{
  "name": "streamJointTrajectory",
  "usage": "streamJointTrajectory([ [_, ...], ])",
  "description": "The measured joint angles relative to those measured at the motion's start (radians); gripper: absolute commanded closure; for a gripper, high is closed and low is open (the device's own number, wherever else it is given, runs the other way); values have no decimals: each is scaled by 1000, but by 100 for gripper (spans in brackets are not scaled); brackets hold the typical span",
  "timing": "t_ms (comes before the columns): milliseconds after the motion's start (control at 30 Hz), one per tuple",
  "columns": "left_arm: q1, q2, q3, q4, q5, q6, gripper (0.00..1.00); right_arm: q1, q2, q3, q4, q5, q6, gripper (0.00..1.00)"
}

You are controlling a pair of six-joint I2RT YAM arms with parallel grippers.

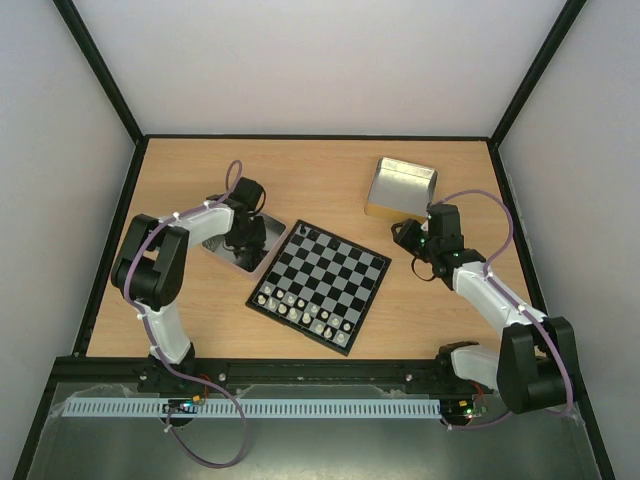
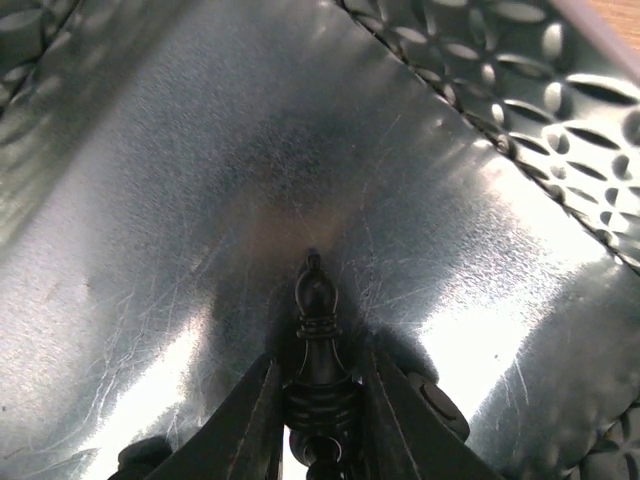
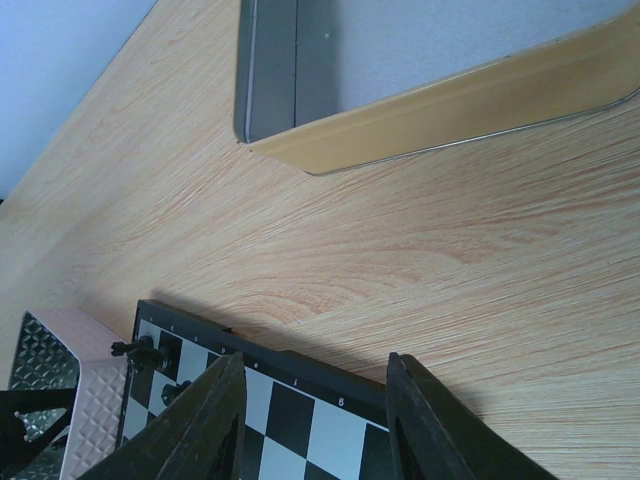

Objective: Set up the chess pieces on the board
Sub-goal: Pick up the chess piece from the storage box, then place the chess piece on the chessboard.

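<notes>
Left end effector (image 1: 243, 233) hangs low over the metal tray (image 1: 240, 262), just beside the board (image 1: 318, 285). The board sits in the middle of the surface (image 1: 330, 170), and pale pieces (image 1: 300, 305) fill its near rows. Right end effector (image 1: 412, 245) hovers near the board's far right side.

From the left wrist, the fingers (image 2: 250, 420) pinch a black piece (image 2: 315, 330) at its base. Its pointed head reaches ahead of them, close to the tray floor.

From the right wrist, the jaws are spread with nothing between them, above the board edge.

I think the grip is narrow and sits at one end of the piece. It may tilt or slip while lifting, and then it would not stand upright on its square.
</notes>
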Motion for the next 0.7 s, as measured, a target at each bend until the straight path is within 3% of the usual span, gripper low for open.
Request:
streamJointTrajectory([
  [433,-83,-162,0,45,-13,77,84,0,-18,3,0,-79,-14,60],
  [700,-284,-281,-30,193,158,236,87,17,-18,54,38,-318,-46,43],
])
